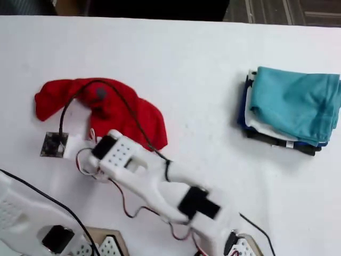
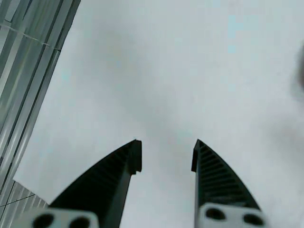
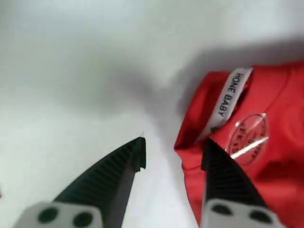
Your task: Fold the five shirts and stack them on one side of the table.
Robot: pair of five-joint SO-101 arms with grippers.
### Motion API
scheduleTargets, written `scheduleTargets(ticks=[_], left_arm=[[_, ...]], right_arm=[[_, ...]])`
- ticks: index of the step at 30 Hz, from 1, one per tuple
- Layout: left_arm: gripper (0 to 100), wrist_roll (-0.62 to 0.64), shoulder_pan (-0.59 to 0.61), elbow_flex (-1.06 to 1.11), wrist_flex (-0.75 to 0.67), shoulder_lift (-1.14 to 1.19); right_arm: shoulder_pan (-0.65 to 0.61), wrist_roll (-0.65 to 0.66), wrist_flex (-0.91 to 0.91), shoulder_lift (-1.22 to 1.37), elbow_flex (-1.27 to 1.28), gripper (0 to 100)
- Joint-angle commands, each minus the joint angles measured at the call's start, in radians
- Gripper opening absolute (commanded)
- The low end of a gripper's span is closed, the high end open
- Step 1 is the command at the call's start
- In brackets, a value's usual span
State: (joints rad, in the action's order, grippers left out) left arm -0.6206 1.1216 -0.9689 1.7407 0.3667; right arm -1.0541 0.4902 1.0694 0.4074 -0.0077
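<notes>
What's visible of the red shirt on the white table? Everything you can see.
The red soft-fabric shirt lies crumpled, not folded, on the white table, apart from the stack of folded shirts. Its neck opening shows a white sewn-in label and a round printed mark. The right gripper is open over its collar edge, and a black cable crosses over the cloth.

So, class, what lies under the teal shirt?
Beneath the teal shirt, edges of a white layer, a blue layer and a black layer show; their middles are covered.
</notes>
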Motion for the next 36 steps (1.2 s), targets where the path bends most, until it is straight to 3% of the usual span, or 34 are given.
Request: scheduleTargets(ticks=[1, 4, 7, 15, 20, 24, 31, 36], left_arm=[[20, -0.009, 0.009, -0.008, 0.011, -0.009], [20, -0.009, 0.005, -0.005, 0.011, -0.009], [20, -0.005, 0.003, -0.001, 0.011, -0.003], [20, -0.002, -0.041, -0.001, 0.009, -0.002], [20, -0.002, -0.097, 0.056, 0.003, -0.003], [20, -0.002, -0.146, 0.114, 0.0, -0.003], [20, -0.003, -0.176, 0.177, -0.044, -0.003], [20, -0.003, -0.17, 0.225, -0.072, -0.003]], right_arm=[[0.088, -0.008, 0.035, 0.125, -0.132, 20.2], [0.188, -0.009, 0.125, 0.197, -0.235, 17.7], [0.291, -0.006, 0.211, 0.209, -0.324, 1.5], [0.599, 0.0, 0.378, 0.143, -0.528, 2.1], [0.742, 0.071, 0.446, 0.077, -0.657, 2.1], [0.797, 0.068, 0.475, 0.054, -0.71, 2.1], [0.774, 0.068, 0.538, 0.025, -0.779, 2.3], [0.762, 0.064, 0.61, -0.027, -0.878, 20.4]])
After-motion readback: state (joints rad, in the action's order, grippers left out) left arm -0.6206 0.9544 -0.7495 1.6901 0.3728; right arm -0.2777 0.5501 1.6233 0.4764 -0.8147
